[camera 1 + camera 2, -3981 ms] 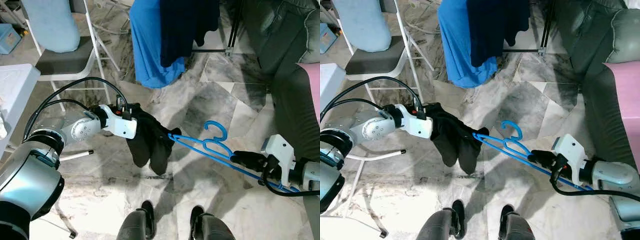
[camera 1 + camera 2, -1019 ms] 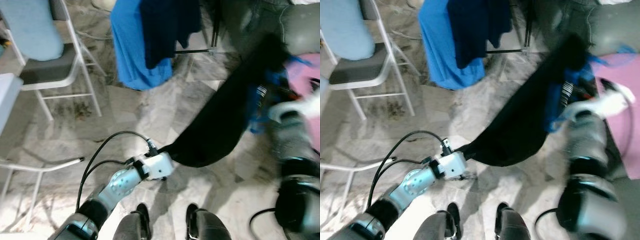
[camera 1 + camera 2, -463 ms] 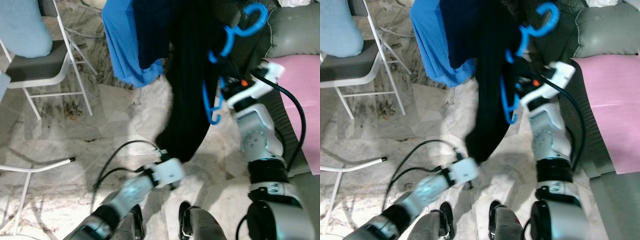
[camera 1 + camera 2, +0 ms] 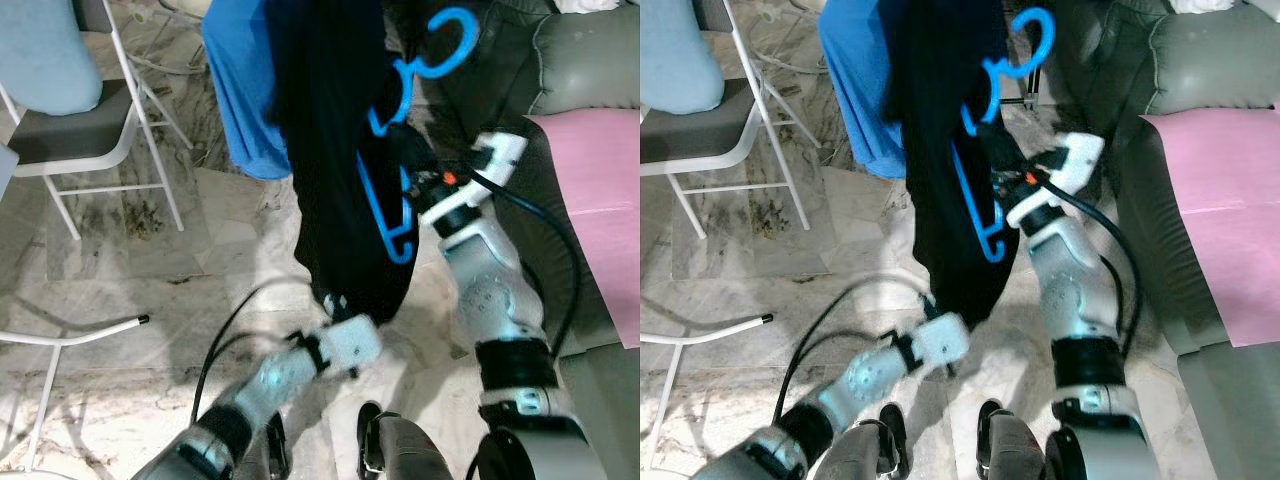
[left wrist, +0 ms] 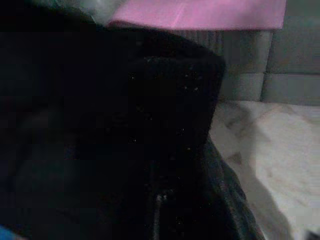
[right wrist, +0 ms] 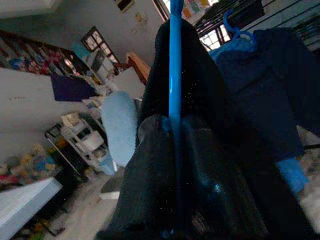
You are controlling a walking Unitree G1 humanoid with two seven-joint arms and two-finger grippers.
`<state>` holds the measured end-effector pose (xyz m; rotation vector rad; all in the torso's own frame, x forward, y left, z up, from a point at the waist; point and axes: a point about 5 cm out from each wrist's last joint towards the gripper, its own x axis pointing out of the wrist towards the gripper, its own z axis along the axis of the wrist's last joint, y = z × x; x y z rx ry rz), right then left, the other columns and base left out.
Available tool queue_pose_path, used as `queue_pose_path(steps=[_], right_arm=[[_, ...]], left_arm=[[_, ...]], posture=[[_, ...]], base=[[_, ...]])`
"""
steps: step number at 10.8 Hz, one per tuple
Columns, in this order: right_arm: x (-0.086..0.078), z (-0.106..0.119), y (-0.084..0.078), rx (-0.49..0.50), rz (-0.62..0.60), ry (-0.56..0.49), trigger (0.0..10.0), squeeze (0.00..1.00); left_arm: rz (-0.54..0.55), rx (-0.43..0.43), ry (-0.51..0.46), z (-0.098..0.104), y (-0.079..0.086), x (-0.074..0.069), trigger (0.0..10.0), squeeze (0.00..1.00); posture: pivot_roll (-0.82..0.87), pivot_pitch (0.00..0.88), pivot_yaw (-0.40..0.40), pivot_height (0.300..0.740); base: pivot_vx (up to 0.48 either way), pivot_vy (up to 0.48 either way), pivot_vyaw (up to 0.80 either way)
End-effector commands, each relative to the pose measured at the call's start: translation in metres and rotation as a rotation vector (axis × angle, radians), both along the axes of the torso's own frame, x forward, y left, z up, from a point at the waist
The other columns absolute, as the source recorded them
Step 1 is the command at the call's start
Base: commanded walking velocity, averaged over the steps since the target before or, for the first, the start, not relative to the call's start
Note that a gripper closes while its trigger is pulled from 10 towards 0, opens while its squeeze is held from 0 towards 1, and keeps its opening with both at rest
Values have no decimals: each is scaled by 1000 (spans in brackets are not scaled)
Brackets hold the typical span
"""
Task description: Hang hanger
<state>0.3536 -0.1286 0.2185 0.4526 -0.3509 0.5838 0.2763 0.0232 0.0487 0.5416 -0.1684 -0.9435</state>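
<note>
The right hand (image 4: 425, 180) grips the blue hanger (image 4: 395, 160), lifting it; the left hand (image 4: 335, 305) pinches the black garment's (image 4: 340, 170) hem. Next: hook it overhead.

It was a lived-in home: a marble floor (image 4: 150, 260), a grey sofa (image 4: 590, 60) with a pink cloth (image 4: 600, 190), a folding chair (image 4: 90, 120), clothes on a rack (image 6: 260, 80), and cluttered shelves (image 6: 80, 135) behind.
</note>
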Motion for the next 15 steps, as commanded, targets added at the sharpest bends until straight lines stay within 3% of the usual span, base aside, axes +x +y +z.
queue_pose_path(steps=[1, 2, 3, 4, 7, 10, 12, 15], right_arm=[[-7, 14, 5, -39, 3, -96, 10000, 0], [-11, 9, 6, -113, -35, -112, 10000, 0], [-14, 7, 6, -105, -18, -107, 10000, 0], [-16, 6, 7, -113, -14, -113, 10000, 0], [-22, 3, 11, -153, 4, -132, 10000, 0], [-22, 4, 13, -180, -16, -143, 10000, 0], [-23, 3, 10, -211, -28, -151, 10000, 0], [-30, -16, 1, -314, -52, -139, 10000, 0]], left_arm=[[-5, 21, 49, -11, 3, -8, 10000, 0], [-7, 0, 79, -13, 2, -10, 10000, 0], [-14, 3, 101, -17, 2, -13, 10000, 263], [3, -1, 118, -19, 5, -13, 10000, 1000], [13, -1, 145, -24, 14, -14, 10000, 1000], [-12, -27, 185, -27, 8, -20, 10000, 1000], [19, -56, 149, -22, 11, -15, 10000, 1000], [78, -151, 73, -6, 33, -4, 10000, 1000]], posture=[[-102, 263, 36, 740], [-101, 265, 37, 740], [-100, 267, 37, 740], [-97, 269, 39, 740], [-91, 276, 48, 740], [-93, 280, 55, 740], [-94, 280, 54, 740], [-87, 286, 51, 740]], base=[[0, 0, 0], [0, 0, 0], [0, 0, 0], [0, 0, 0], [0, 0, 0], [0, 0, 0], [0, 0, 0], [0, 0, 0]])
